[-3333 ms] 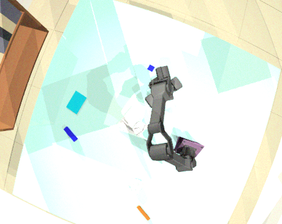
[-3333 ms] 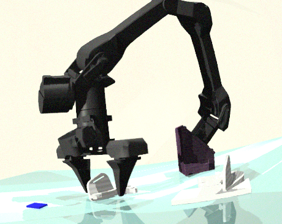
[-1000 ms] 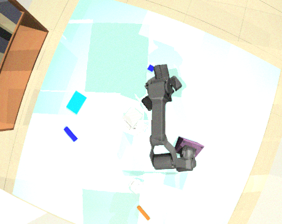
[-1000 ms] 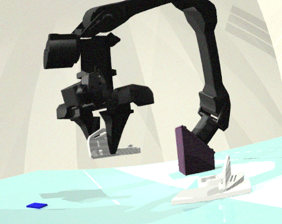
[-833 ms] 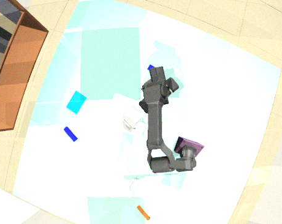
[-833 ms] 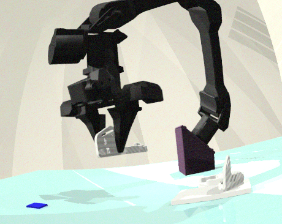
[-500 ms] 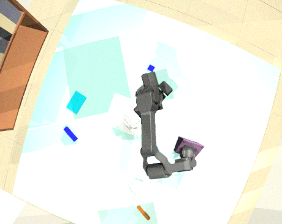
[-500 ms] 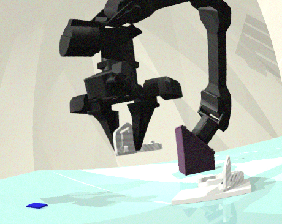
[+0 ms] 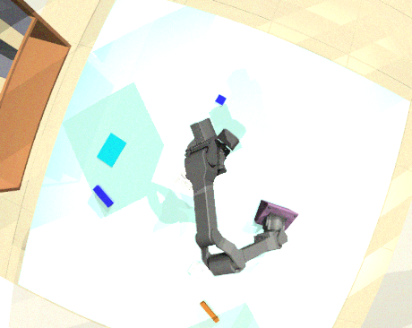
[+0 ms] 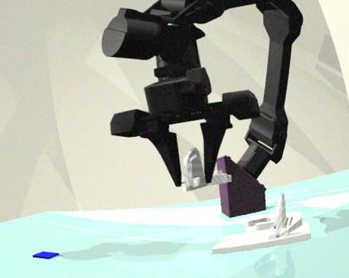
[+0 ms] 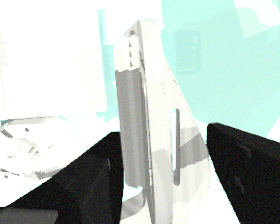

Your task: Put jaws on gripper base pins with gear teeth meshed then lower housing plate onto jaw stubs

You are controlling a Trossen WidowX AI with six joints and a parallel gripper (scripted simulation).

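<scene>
My gripper (image 10: 193, 184) (image 11: 164, 138) is shut on a white jaw (image 10: 194, 167) (image 11: 161, 112) and holds it in the air, above and to the left of the gripper base in the exterior view. The jaw's pointed fin stands up between the fingers, and its flat toothed part sticks out to the right. The white gripper base (image 10: 247, 244) lies flat on the table, and another white jaw (image 10: 281, 216) stands on it. Whether any teeth mesh cannot be seen. A faint white part (image 9: 197, 269) lies beside the arm; I cannot tell whether it is the housing plate.
A purple block (image 9: 278, 210) (image 10: 241, 194) stands at the arm's base, behind the gripper base. A small blue square (image 9: 220, 99) (image 10: 45, 255), a cyan block (image 9: 111, 150), a blue bar (image 9: 103, 196) and an orange bar (image 9: 209, 311) lie around. A brown shelf (image 9: 28, 107) is at the far left.
</scene>
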